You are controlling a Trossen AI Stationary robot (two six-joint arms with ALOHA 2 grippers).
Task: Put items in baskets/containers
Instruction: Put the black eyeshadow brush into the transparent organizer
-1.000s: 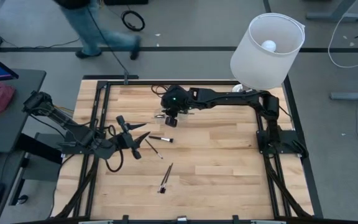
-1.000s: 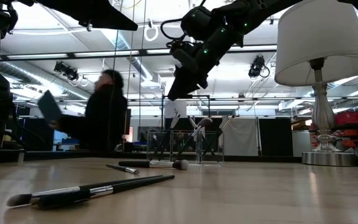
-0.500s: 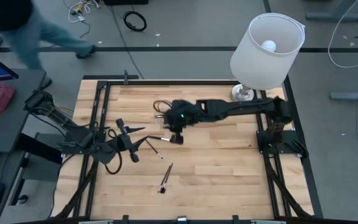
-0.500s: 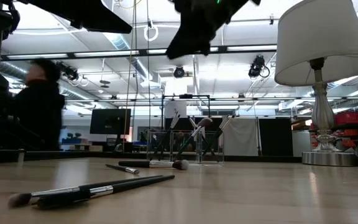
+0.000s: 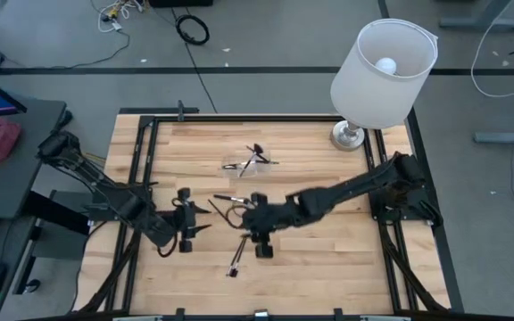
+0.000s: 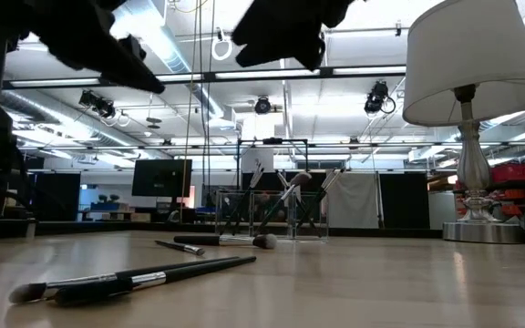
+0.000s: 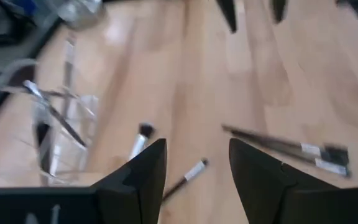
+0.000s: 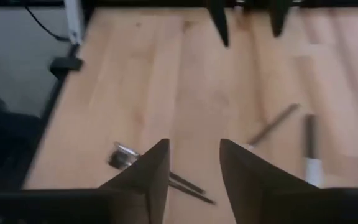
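A clear container [image 5: 244, 164] holding several brushes [image 5: 257, 156] is seen toward twelve o'clock of the wooden worktop [image 5: 328, 241], with more brush tips standing up in it in the low view [image 6: 272, 211]. Two loose brushes [image 5: 237, 254] lie side by side near six o'clock, and another two [image 5: 225, 200] lie near the centre. The right end effector [image 5: 262, 244] is held above the worktop just at three o'clock of the lower pair, its fingers [image 8: 148, 174] parted and holding nothing. The left end effector [image 5: 186, 230] is positioned toward nine o'clock, fingers [image 7: 145, 171] spread and empty. A white-shaded lamp [image 5: 384, 73] stands at the two o'clock corner.
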